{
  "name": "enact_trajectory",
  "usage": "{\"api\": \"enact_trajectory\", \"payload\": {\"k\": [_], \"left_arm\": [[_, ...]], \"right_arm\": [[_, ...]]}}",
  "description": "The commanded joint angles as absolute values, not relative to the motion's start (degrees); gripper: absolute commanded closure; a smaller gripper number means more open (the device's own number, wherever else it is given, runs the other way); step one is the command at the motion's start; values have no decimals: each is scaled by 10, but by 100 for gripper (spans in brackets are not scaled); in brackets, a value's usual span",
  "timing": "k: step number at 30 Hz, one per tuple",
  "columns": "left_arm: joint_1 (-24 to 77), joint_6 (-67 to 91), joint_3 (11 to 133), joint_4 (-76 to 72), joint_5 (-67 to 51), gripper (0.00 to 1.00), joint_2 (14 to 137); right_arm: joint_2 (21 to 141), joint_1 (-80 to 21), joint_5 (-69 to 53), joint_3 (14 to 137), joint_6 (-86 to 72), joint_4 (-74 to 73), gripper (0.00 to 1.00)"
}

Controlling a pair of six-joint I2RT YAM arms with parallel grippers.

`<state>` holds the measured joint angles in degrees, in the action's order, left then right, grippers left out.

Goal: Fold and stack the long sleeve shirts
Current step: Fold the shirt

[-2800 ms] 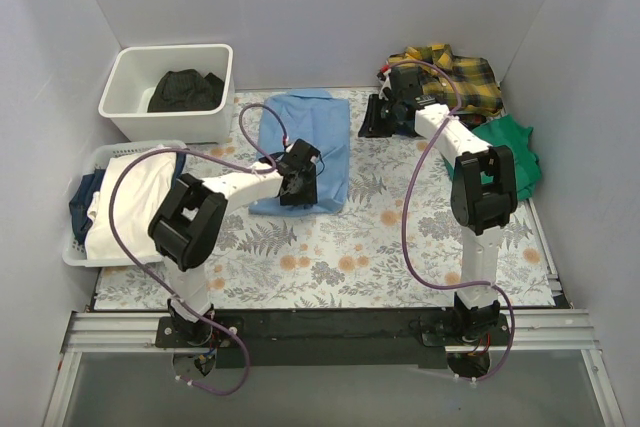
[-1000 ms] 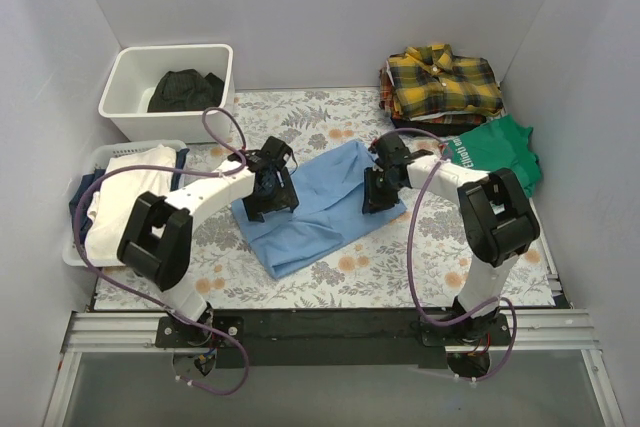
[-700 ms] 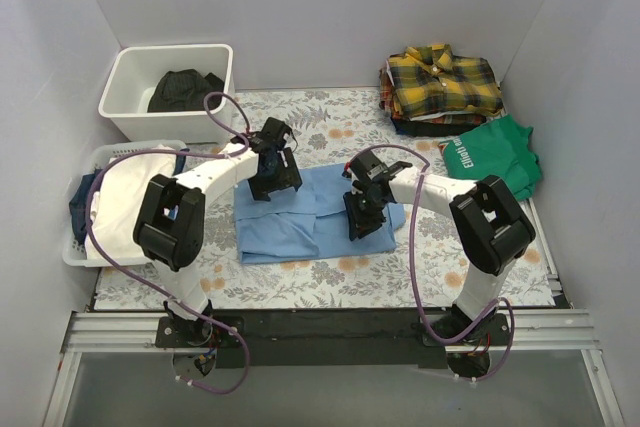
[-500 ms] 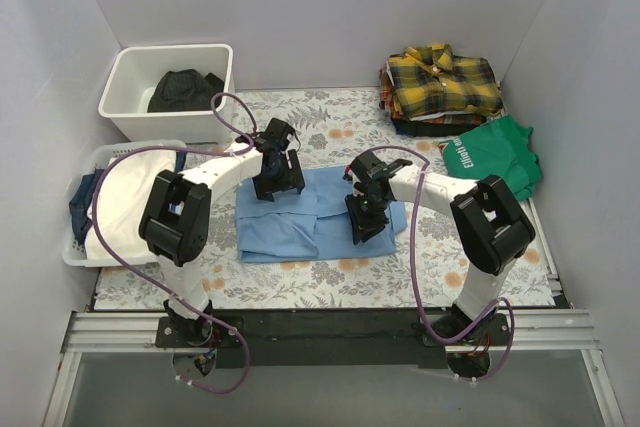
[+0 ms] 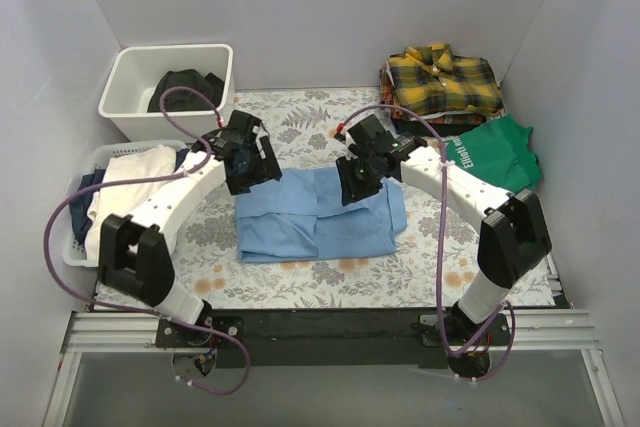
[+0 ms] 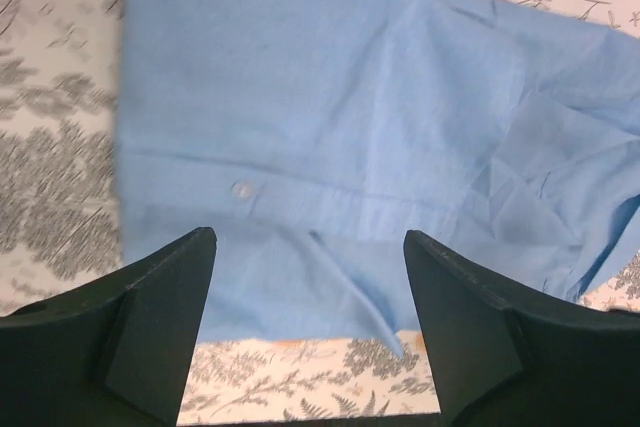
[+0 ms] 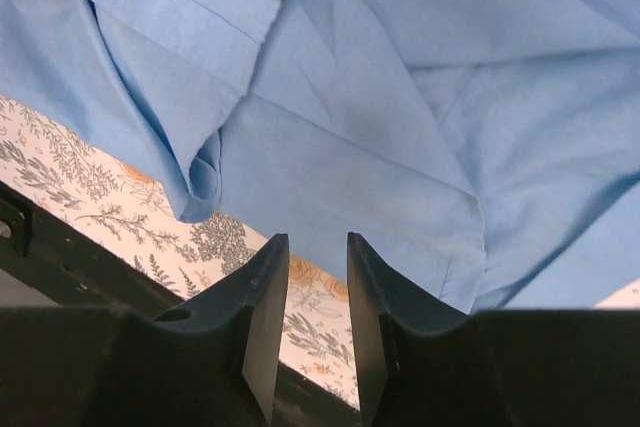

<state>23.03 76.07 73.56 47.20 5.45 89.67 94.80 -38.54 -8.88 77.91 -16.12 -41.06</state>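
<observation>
The light blue long sleeve shirt point(image 5: 318, 217) lies folded into a flat rectangle in the middle of the floral table. My left gripper point(image 5: 250, 169) hovers over its far left corner, jaws wide open and empty; the left wrist view shows the shirt point(image 6: 330, 127) with a button below the gripper point(image 6: 308, 237). Over the shirt's far right part my right gripper point(image 5: 356, 183) hangs with a narrow gap and nothing in it. In the right wrist view the cloth point(image 7: 400, 127) lies beneath the gripper point(image 7: 313, 239). The yellow-and-black plaid shirt point(image 5: 443, 80) sits folded at the back right.
A green T-shirt point(image 5: 497, 153) lies right of the blue shirt, below the plaid one. A white bin point(image 5: 128, 110) at the back left holds a black garment point(image 5: 185, 90). A white basket point(image 5: 80, 247) with clothes stands at the left edge. Walls enclose three sides.
The blue shirt went from lying diagonally under both grippers to lying straight. Both grippers let go, rose and drew back toward the far side.
</observation>
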Motion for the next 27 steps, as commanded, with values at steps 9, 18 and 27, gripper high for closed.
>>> {"api": "enact_trajectory", "payload": {"k": [9,18,27], "left_arm": [[205,823,515,526,-32,23,700],[205,823,442,530,-13,23,700],[206,848,428,512,-26,25,750]], "right_arm": [[1077,-476,-163,824,-128,-360,59],[1092,-507,-187,822,-105,-341,58],[1110,-511,-142,830,-131,-329,58]]}}
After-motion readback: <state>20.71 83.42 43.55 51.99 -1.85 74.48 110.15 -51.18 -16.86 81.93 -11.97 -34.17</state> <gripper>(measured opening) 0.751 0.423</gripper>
